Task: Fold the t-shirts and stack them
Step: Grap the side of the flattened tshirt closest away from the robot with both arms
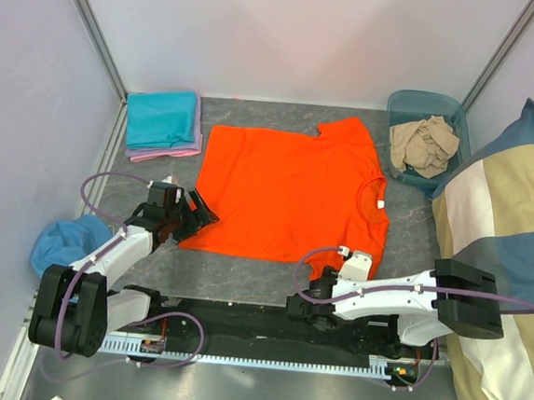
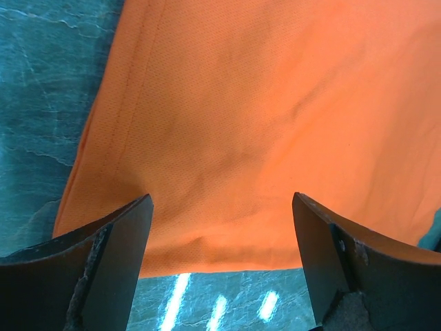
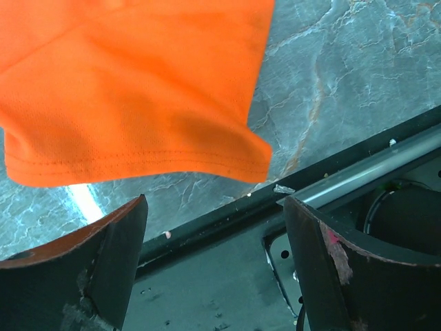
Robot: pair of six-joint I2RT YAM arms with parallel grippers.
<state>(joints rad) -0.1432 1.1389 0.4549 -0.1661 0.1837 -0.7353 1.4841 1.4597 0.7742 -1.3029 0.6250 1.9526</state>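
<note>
Laboratory-type robot test cell; plain pale panel walls (image 1: 291,34) on metal corner posts (image 1: 90,25) enclose a grey marbled table (image 1: 242,273); left arm (image 1: 118,248) and right arm (image 1: 385,296) are bolted to a slotted rail (image 1: 263,354) at its near edge, cables (image 1: 110,176) exposed; folded t-shirts (image 1: 162,121) and a plastic bin (image 1: 398,109) of cloth lie on it.

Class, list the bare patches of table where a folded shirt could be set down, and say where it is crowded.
Bare table lies between the near hem of the orange t-shirt and the base rail, and between the folded stack and the left gripper. Crowded on the right: bin, cushion.
</note>
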